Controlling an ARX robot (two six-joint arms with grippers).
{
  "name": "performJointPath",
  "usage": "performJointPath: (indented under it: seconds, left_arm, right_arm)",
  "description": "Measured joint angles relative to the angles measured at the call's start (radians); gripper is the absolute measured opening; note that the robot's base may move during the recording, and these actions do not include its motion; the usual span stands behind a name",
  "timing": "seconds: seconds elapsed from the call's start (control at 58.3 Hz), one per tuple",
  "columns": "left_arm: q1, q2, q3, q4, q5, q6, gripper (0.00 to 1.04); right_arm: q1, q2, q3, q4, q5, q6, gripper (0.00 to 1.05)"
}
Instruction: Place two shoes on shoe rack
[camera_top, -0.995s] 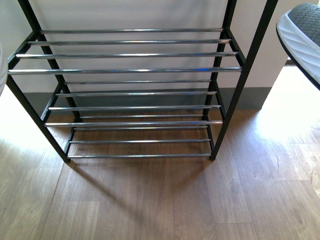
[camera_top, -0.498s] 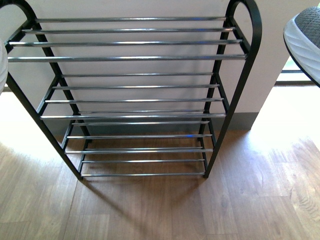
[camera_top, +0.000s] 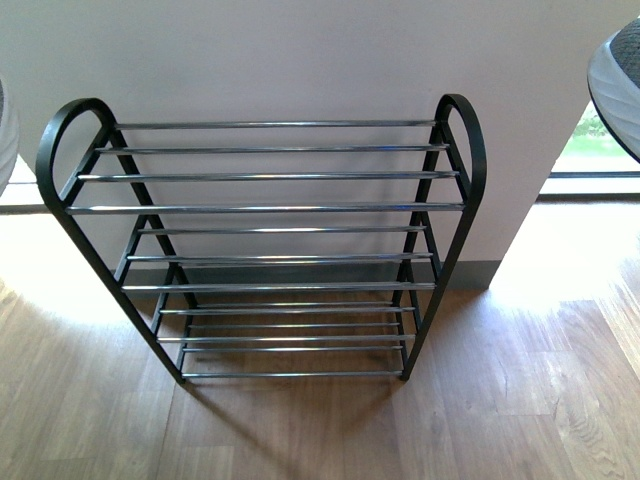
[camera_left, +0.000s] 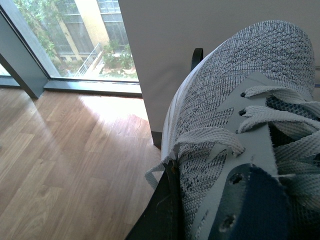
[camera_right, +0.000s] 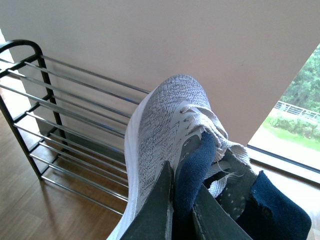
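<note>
Holding one sneaker on each side, I face the shoe rack (camera_top: 270, 208), which stands upright on the wooden floor (camera_top: 300, 430) with its back against the pale wall (camera_top: 300, 50). Its black arched ends and four tiers of chrome bars sit in the middle of the front view.

My right pincer (camera_right: 181, 184) is clenched on the right shoe (camera_right: 155, 125). The two dark fingers (camera_right: 155, 210) squeeze the navy collar between them, and the grey knit toe points away from my wrist towards the wall. This shoe hangs in the air beside the rack's right end, apart from the bars. In the front view only its white ribbed sole and a strip of knit show at the upper right edge.

My left pincer (camera_left: 197, 215) grasps the left shoe (camera_left: 225, 100). Only one dark finger (camera_left: 161, 210) shows here, pressed against the outer knit side just under the loose lace; the other is hidden behind the navy tongue. The toe is raised above the floor, with a bit of the rack's black arch showing just past it. In the front view this shoe is no more than a thin pale sliver at the left edge, level with the rack's top tier and clear of it.

Neither shoe rests on the rack. A window (camera_left: 65, 35) lies off to the left side.
</note>
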Motion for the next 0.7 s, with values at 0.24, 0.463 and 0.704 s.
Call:
performJointPath:
  seconds: [0.24, 0.463, 0.704]
  left_arm:
    - [0.001, 0.0, 0.0, 0.0, -0.014, 0.0, 0.02]
    - [-0.001, 0.0, 0.0, 0.0, 0.008, 0.0, 0.02]
    - [0.0, 0.0, 0.0, 0.0, -0.005, 0.0, 0.02]
  right_arm:
    - [0.0, 0.0, 0.0, 0.0, -0.001, 0.0, 0.01]
    - [0.15, 0.085, 0.014, 0.161, 0.087, 0.177, 0.01]
    - [0.472, 0.463, 0.21, 0.36, 0.335, 0.317, 0.01]
